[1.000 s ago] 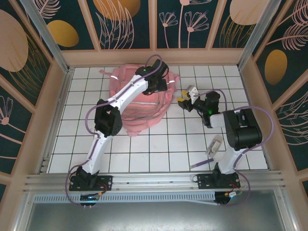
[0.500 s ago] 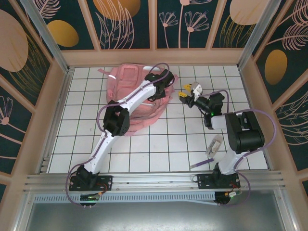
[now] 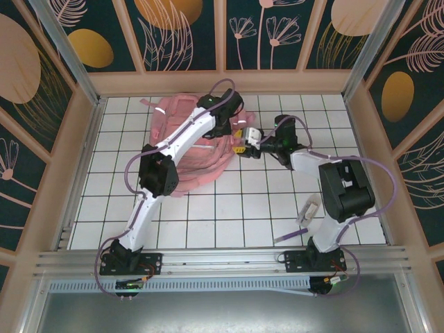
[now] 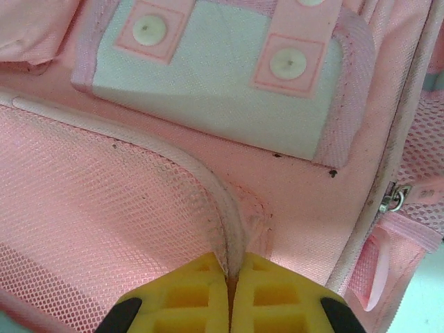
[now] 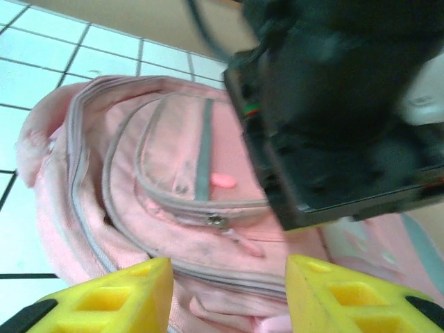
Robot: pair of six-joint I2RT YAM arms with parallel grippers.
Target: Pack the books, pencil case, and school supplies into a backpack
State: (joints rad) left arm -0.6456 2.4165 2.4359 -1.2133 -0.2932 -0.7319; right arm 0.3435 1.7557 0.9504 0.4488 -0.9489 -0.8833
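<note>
The big pink backpack (image 3: 187, 142) lies at the back of the tiled table. My left gripper (image 3: 230, 127) is at its upper right part. In the left wrist view the left gripper (image 4: 230, 279) is shut on a piped seam of the backpack (image 4: 104, 208), below its clear pocket (image 4: 208, 76). My right gripper (image 3: 244, 143) hovers open just right of the bag, and the right gripper (image 5: 229, 295) faces the backpack's (image 5: 166, 187) zipped front pockets. The pencil case (image 3: 309, 210) and a purple pen (image 3: 286, 238) lie near the right arm's base. The books are out of view.
The left arm's dark wrist block (image 5: 333, 104) sits close above my right fingers. Wooden walls (image 3: 222, 82) enclose the table on three sides. White tiles (image 3: 229, 208) stretch between the backpack and the arm bases.
The left gripper has shut on the backpack's seam. My right gripper has swung left, from beside the bag to right up against it, and the backpack has shifted slightly.
</note>
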